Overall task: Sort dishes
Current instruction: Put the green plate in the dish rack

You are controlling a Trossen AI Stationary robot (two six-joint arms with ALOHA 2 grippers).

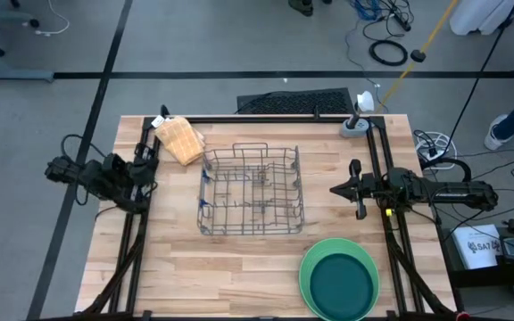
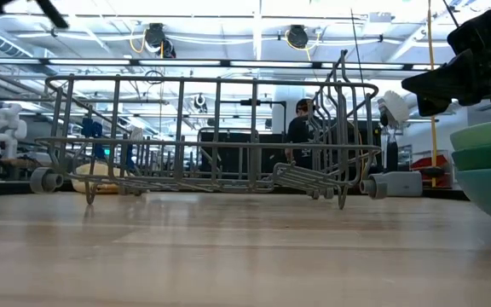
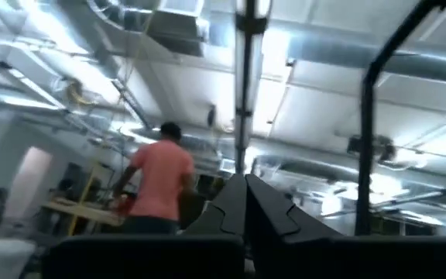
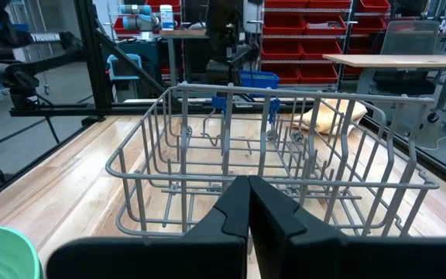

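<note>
Green bowls (image 1: 339, 280) stacked, lower ones hidden; left gripper (image 1: 153, 153), right gripper (image 1: 337, 189) closed, empty.

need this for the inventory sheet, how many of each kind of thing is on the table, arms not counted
bowls: at least 3, 2 visible from above, a light green bowl with a dark teal bowl stacked in it; any others underneath are hidden
wire rack: 1
tan cloth: 1
total: at least 5
</note>
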